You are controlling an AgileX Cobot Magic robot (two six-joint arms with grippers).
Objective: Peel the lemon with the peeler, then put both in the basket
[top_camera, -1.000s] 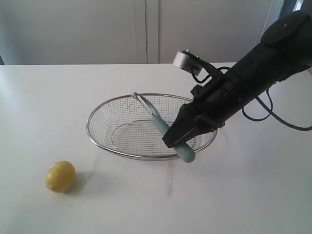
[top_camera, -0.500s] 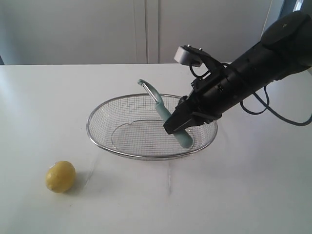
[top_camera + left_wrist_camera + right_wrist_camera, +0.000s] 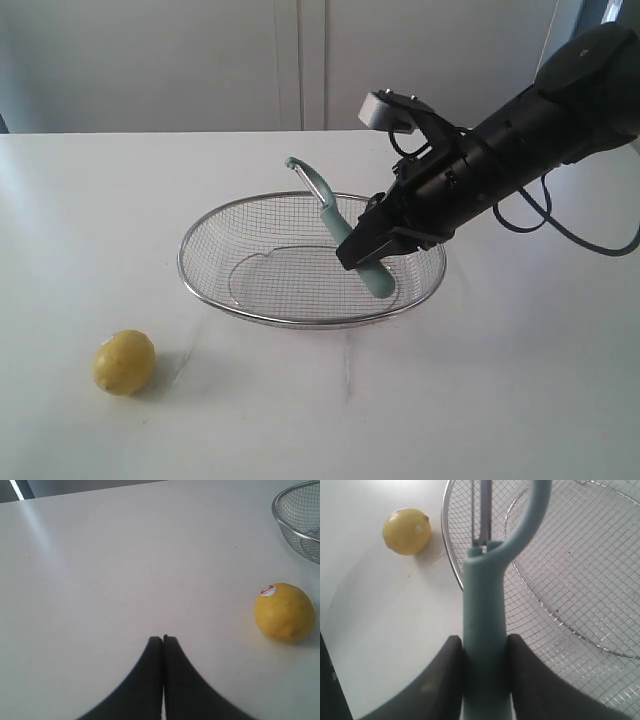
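Note:
The yellow lemon (image 3: 125, 362) lies on the white table, left of and nearer than the wire basket (image 3: 215, 228). My right gripper (image 3: 357, 255) hangs over the basket, shut on the pale teal handle of the peeler (image 3: 340, 225), whose blade end points up and to the left. In the right wrist view the peeler (image 3: 485, 610) sits clamped between both fingers, with the lemon (image 3: 406, 531) outside the basket rim (image 3: 451, 560). My left gripper (image 3: 163, 639) is shut and holds nothing; the lemon (image 3: 285, 612), with a small sticker, lies off to one side of it.
The white table (image 3: 480, 390) spreads out around the basket. A cable (image 3: 570, 240) loops from the right arm. In the left wrist view an edge of the basket (image 3: 295, 527) shows in a corner.
The right gripper has moved the peeler slightly back from the basket's near rim, so the blade end now stands above the far rim. The lemon and basket have not moved.

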